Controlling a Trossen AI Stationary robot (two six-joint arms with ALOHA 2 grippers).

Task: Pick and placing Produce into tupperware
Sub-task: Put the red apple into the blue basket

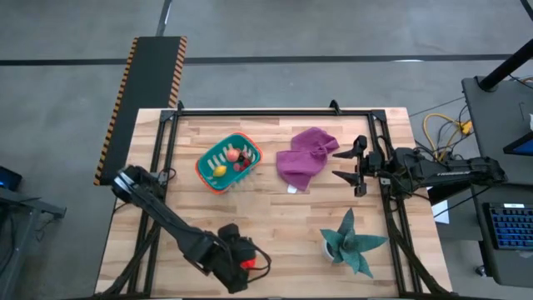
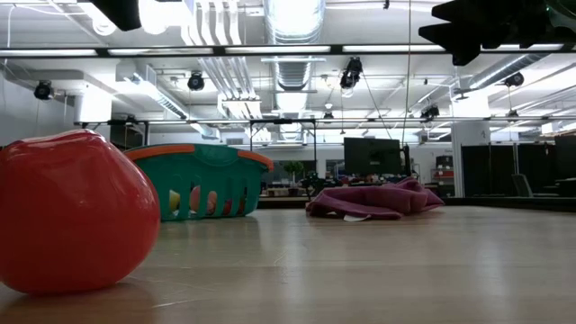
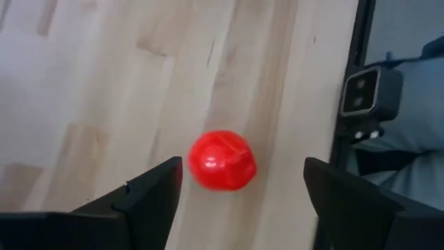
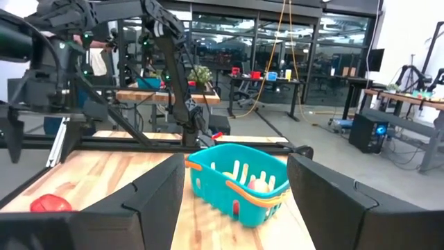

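While left gripper (image 3: 239,198) hangs spread over red ball (image 3: 222,160), pickup pends; next: descend, pinch, carry to basket (image 1: 208,172).

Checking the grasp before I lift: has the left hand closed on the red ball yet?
No: in the left wrist view the red ball lies on the table between the left hand's wide-open fingers, touching neither.

On the surface (image 1: 275,221) the basket (image 1: 228,162) sits toward the far side, left of centre, with several pieces of produce (image 1: 231,158) inside it; the cloth (image 1: 306,156) lies just to its right. The leafed plant (image 1: 351,242) stands nearer, right of centre — well apart from the ball (image 1: 246,263) at the near edge, under the left gripper (image 1: 239,260)
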